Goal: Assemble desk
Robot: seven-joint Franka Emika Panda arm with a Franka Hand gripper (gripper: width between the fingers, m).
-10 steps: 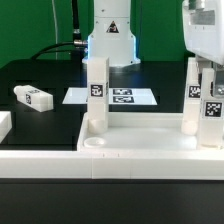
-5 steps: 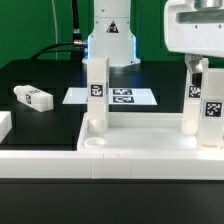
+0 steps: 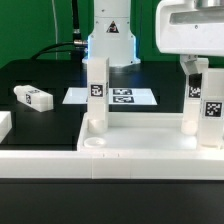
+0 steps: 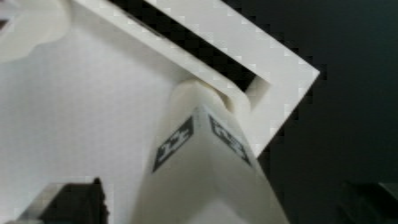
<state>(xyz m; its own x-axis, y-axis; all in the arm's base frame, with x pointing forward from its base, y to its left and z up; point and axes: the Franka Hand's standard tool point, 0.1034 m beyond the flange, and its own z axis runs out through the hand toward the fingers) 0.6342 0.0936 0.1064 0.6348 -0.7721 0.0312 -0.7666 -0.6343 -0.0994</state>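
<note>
Black matte table (image 3: 45,75) fills the exterior view, with a green curtain (image 3: 30,25) behind it and the arm's white base (image 3: 110,35) at the back. Nearest the camera lies the desk's tabletop (image 3: 120,160), wide and white, rim upward. Over its end at the exterior view's right I have the gripper (image 3: 197,68) hanging, pointed straight down. Under it stand two upright legs (image 3: 192,100) close together. A third leg (image 3: 96,95) stands at the tabletop's other end, with an empty socket (image 3: 96,144) just in front of it. What matters to me now is in the wrist view: one seated leg (image 4: 205,150) rises from a corner of the tabletop (image 4: 71,110) straight toward the camera, its long axis in line with the gripper's own. The dark fingertips (image 4: 75,203) stand spread on either side of it and clear of its faces, so the jaws are open and hold nothing. Which of the two legs that is, I cannot fix from the exterior view. I judge a straight lift along that axis the safe way off, since sideways drift could nudge the leg. Beyond the tabletop the marker board (image 3: 120,97) lies flat, and well apart at the exterior view's left a loose leg (image 3: 32,97) lies on its side, likely my next pick.
</note>
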